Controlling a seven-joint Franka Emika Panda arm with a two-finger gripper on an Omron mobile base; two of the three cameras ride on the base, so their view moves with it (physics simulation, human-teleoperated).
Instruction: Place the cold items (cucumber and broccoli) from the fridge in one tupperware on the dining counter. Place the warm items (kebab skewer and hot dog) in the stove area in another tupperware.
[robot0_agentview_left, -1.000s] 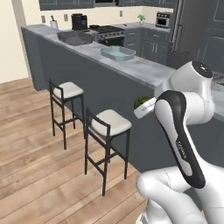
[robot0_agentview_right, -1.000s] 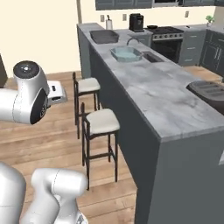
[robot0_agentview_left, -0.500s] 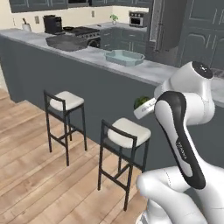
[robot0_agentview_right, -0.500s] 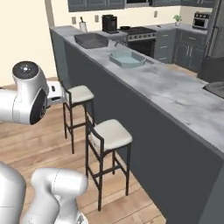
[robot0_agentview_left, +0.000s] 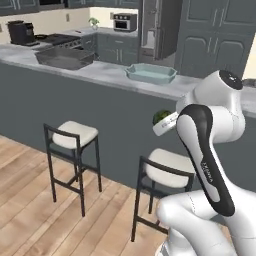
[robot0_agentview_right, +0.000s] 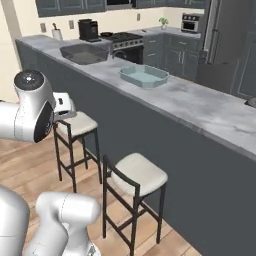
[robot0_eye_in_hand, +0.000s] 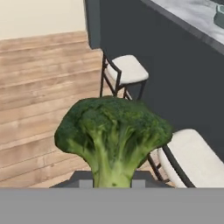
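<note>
**Broccoli in pincer, beside dining surface**

Broccoli (robot0_eye_in_hand: 114, 133): clamped by its stalk in the pincer (robot0_eye_in_hand: 113, 183), head up, above the floor near two stools (robot0_agentview_left: 71, 134). Tupperware (robot0_agentview_left: 150, 73): pale blue, on the grey surface (robot0_agentview_right: 200, 102). Second, dark tupperware (robot0_agentview_right: 84, 52): farther along the surface. No legible writing or labels except FRANKA on the arm.

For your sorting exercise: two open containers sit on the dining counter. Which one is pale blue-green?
The light teal tupperware, the one nearer the fridge end of the dining counter. The other container, toward the stove, is dark grey.
</note>
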